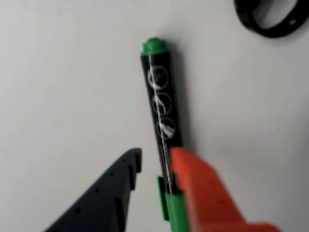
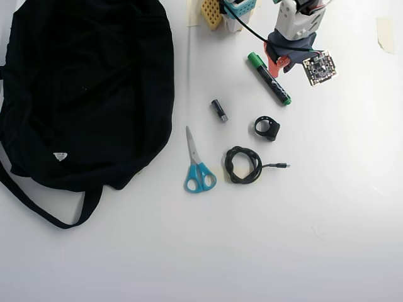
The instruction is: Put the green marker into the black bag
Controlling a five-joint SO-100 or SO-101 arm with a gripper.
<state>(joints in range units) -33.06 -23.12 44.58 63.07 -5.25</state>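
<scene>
claw: two-finger orange and dark claw [image 1: 152,166], barely open above the thick black green-capped marker [image 1: 161,111]
risk: uneven contact, marker might roll away toward frame's upper right

In the overhead view we find the large soft black fabric bag [image 2: 88,88] filling the left of the white worktop [image 2: 327,220], with the thick black-barrelled green-capped marker [image 2: 269,78] lying well apart at upper right, its cap end just beside the orange-and-dark claw [image 2: 277,63]. Between them lie a short grey-black battery [image 2: 219,110] and, lower, blue-handled scissors [image 2: 197,162]. Right of the scissors sits a coiled black cable [image 2: 244,165], with a small black ring clip [image 2: 267,128] above it.
</scene>
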